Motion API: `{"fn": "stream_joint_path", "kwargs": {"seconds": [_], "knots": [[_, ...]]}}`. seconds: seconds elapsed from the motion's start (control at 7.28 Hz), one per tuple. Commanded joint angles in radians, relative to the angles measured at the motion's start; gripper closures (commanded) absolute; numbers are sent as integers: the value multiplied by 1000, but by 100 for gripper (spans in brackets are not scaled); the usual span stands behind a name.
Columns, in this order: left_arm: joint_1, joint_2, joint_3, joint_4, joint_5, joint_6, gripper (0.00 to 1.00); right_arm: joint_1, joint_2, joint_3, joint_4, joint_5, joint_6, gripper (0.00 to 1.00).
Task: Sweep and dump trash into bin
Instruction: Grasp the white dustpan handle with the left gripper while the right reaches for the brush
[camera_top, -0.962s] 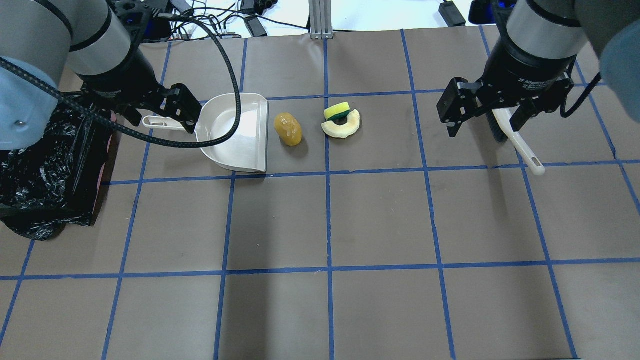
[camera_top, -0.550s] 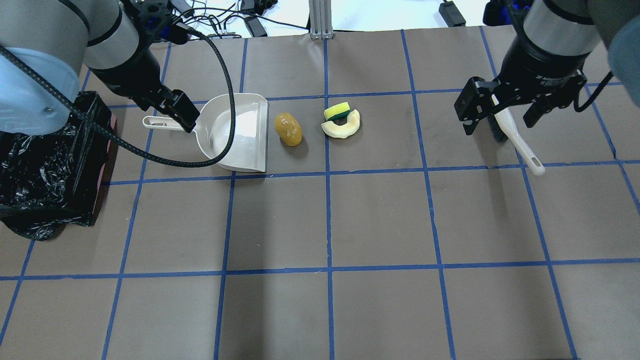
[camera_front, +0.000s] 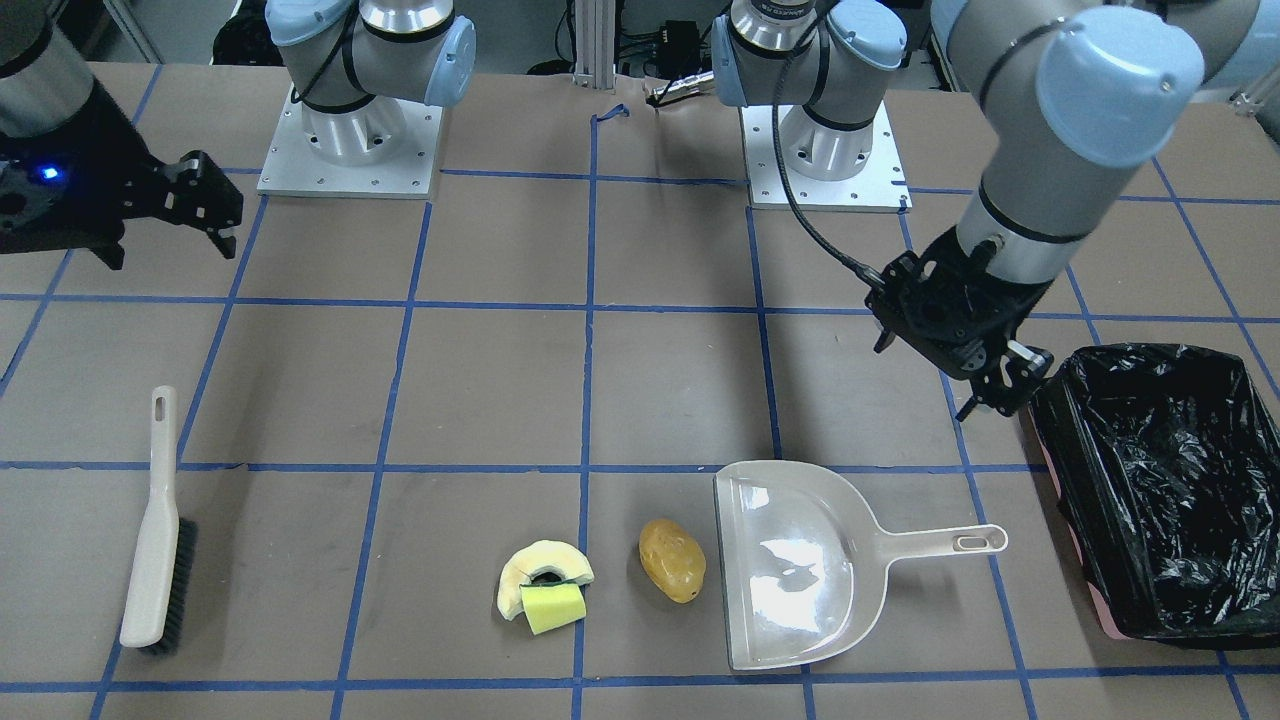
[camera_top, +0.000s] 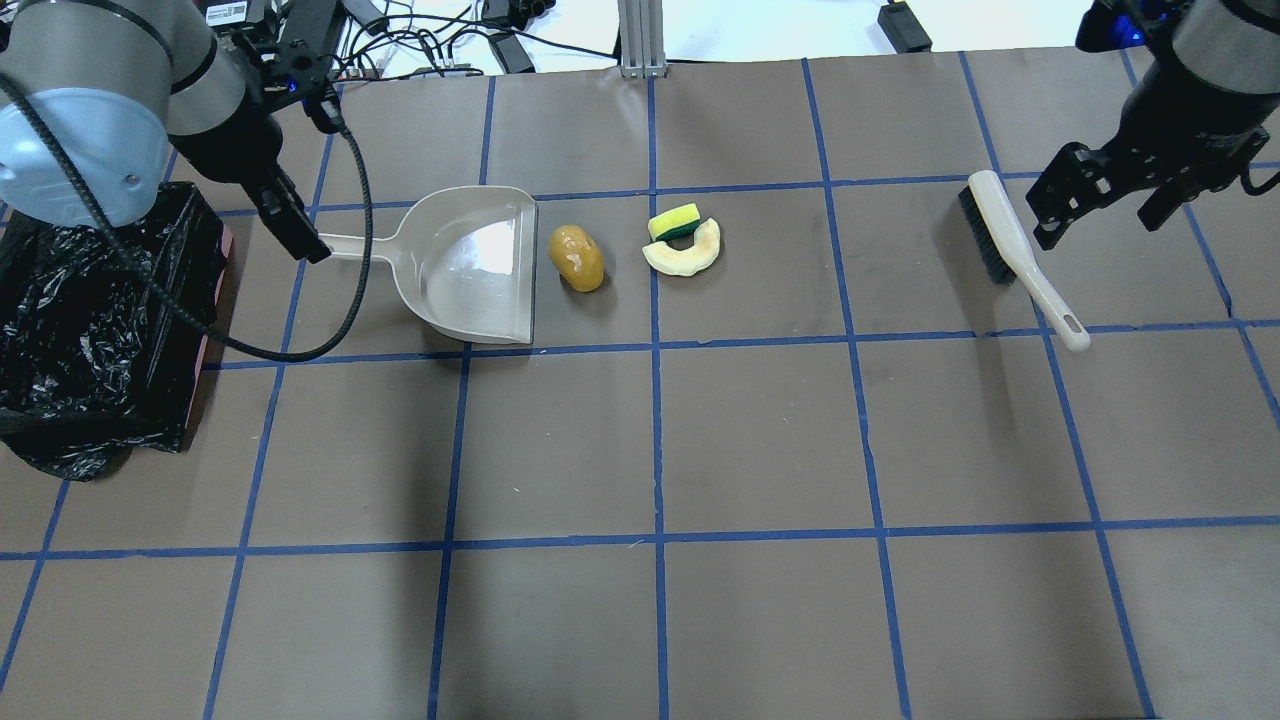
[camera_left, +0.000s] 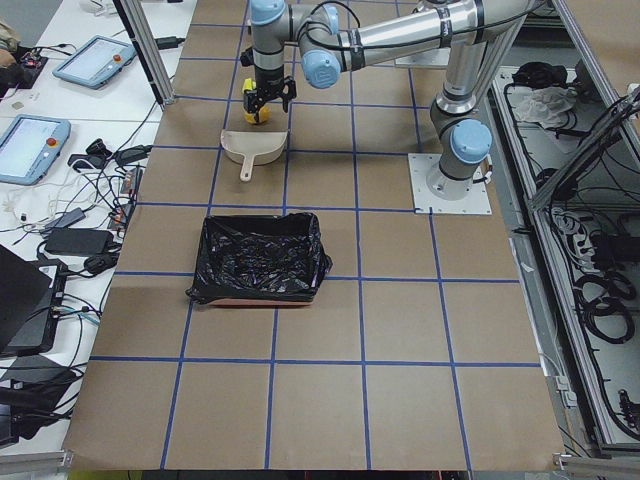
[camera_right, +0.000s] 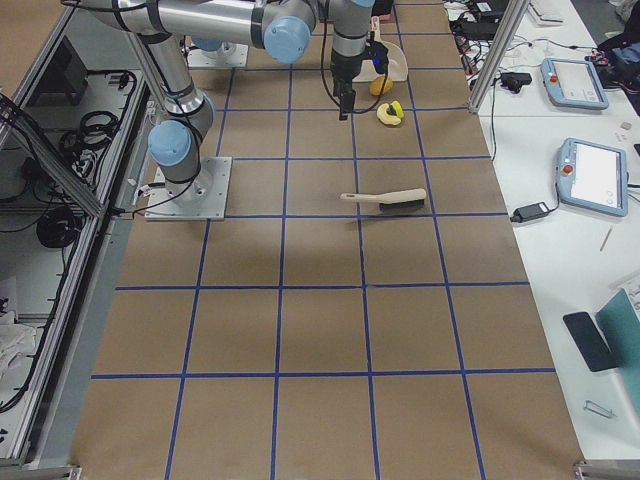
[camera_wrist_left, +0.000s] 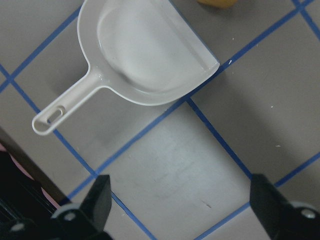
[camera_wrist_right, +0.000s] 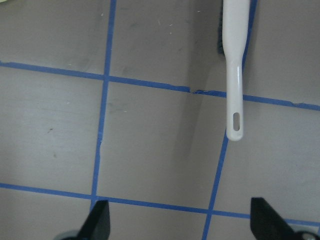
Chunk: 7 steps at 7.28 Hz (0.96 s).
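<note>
- Dustpan (camera_top: 470, 265) lies flat on the table (camera_top: 760, 440), the potato-like lump (camera_top: 577, 257) just beside its open mouth.
- Farther along, the sponge block (camera_top: 673, 220) rests against the fruit slice (camera_top: 690, 256).
- Over near the dustpan's handle, the left gripper (camera_wrist_left: 182, 205) hovers, jaws wide apart, holding nothing.
- Across the table, the right gripper (camera_top: 1098, 205) hangs beside the brush (camera_top: 1010, 245), jaws apart, empty.
- At the dustpan's handle end stands the bin (camera_front: 1160, 470), black liner showing.
</note>
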Motion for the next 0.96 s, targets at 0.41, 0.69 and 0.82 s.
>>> {"fn": "stream_joint_path", "kwargs": {"seconds": [0.41,0.69,0.82], "knots": [[30,-239,110,81,-6,377,0,-59,199,102,-291,-25,-26,0],[30,-266,127,81,-12,387,1,-60,245,110,-306,-21,-21,0],[33,-270,118,82,-36,395,0,-60,264,110,-323,-25,-27,0]]}}
